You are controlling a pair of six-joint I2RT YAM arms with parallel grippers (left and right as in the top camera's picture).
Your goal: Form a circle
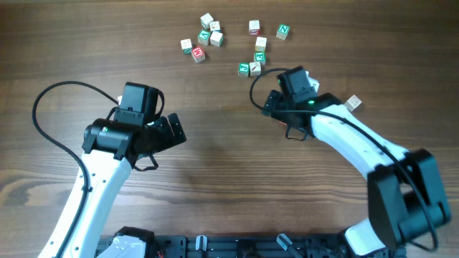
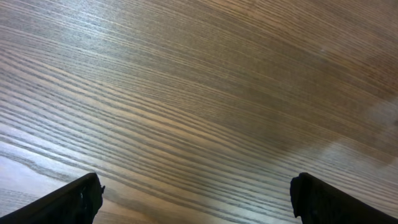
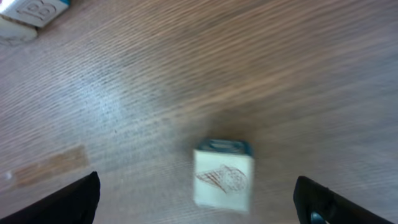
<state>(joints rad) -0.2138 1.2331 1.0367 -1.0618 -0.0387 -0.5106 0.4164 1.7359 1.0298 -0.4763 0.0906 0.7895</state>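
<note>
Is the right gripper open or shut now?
Open. The right gripper shows both fingers far apart in its wrist view, and the block between them touches neither.

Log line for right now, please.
left gripper: open, over bare table | right gripper: open, pale cube on table between fingers, untouched | other cubes: two loose clusters, no circle

A robotics lab bench, by the look of it: a wood-grain table [image 1: 229, 165] fills every view, a left arm [image 1: 100, 179] and a right arm [image 1: 344, 132], both white and black, reach out from a black mounting base [image 1: 179, 247] at the near edge, a looped black cable [image 1: 43, 122] trails from the left one, and small wooden letter cubes [image 1: 259, 44] lie scattered at the far side
</note>
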